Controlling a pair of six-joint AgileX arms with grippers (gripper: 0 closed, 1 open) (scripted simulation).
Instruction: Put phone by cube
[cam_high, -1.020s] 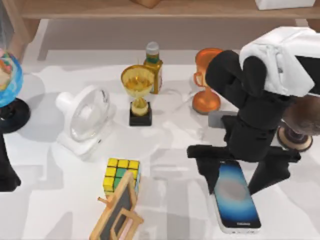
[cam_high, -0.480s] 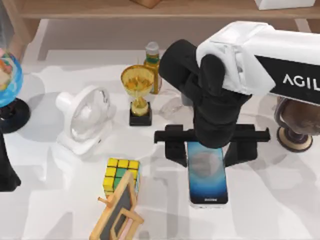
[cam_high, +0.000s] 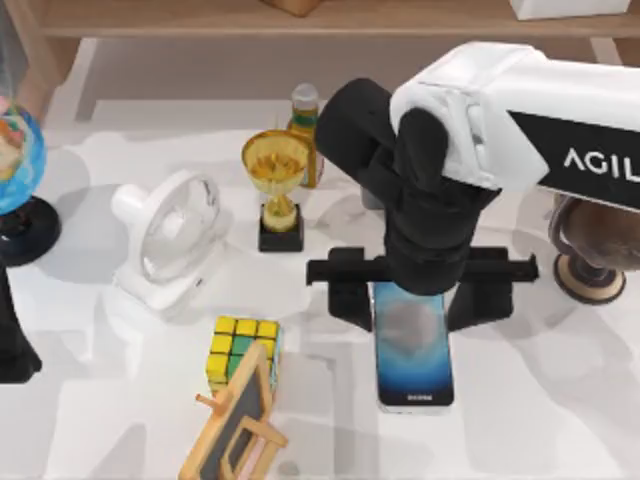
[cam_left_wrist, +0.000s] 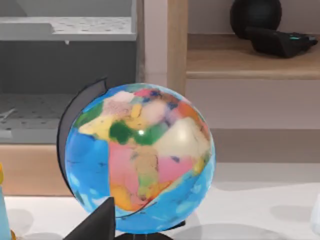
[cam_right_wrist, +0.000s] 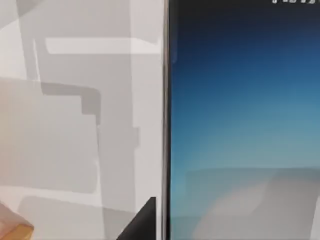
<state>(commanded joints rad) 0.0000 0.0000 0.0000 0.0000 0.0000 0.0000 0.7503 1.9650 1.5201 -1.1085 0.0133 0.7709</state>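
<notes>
**Phone over white tabletop, right of cube**

The right end effector (cam_high: 412, 300) grasps the phone (cam_high: 414, 352) by its far end, fingers spread on either side. The cube (cam_high: 238, 348) sits apart on the pale tabletop (cam_high: 90, 400), against a chalkboard easel (cam_high: 235, 420). A wooden shelf (cam_high: 200, 20) lines the back.

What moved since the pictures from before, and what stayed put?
The right gripper carried the phone leftward across the table, toward the cube, then nearly stopped. The cube, easel, fan and gold trophy stayed put.
</notes>
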